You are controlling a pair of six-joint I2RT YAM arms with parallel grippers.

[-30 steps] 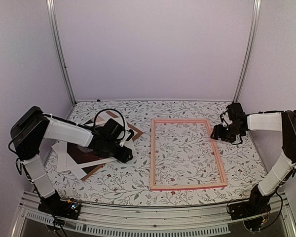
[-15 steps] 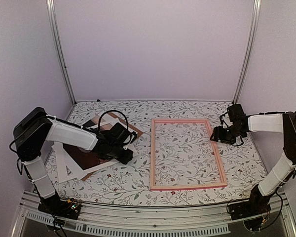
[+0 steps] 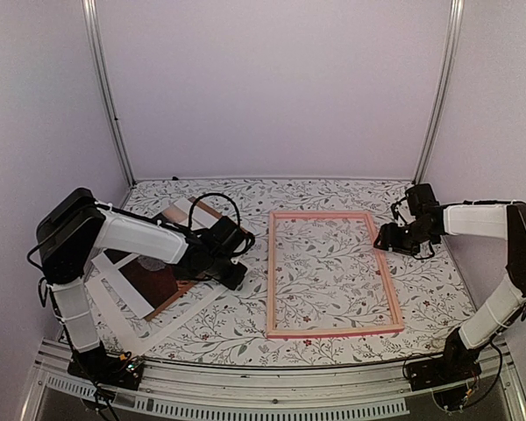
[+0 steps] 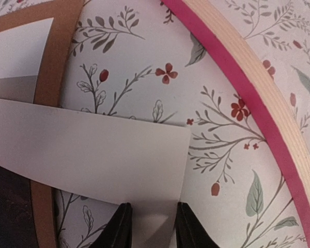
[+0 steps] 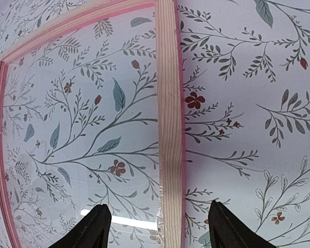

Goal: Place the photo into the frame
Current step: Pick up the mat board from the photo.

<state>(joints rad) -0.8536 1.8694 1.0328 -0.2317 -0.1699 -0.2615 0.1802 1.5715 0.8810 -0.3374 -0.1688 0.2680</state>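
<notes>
The pink-railed frame (image 3: 270,272) lies flat right of centre; its rail also shows in the left wrist view (image 4: 258,98) and the right wrist view (image 5: 170,129). The dark photo (image 3: 153,279) lies at the left in a stack, partly under the white mat board (image 3: 127,285); a dark sliver of it shows at the left wrist view's edge (image 4: 5,196). My left gripper (image 3: 235,277) is low beside the frame's left rail, its jaws (image 4: 151,230) narrow on a corner of the mat board (image 4: 93,150). My right gripper (image 3: 384,239) is open and empty, its jaws (image 5: 157,227) straddling the right rail from above.
A brown backing board (image 3: 212,213) lies under the stack at the back left and shows in the left wrist view (image 4: 46,77). A clear pane with a glare streak fills the frame (image 5: 93,155). The floral table cloth (image 3: 333,197) is walled on three sides.
My left gripper has moved right toward the frame's left rail, and the white mat board has slid and turned with it, uncovering more of the dark photo. The right gripper has hardly moved.
</notes>
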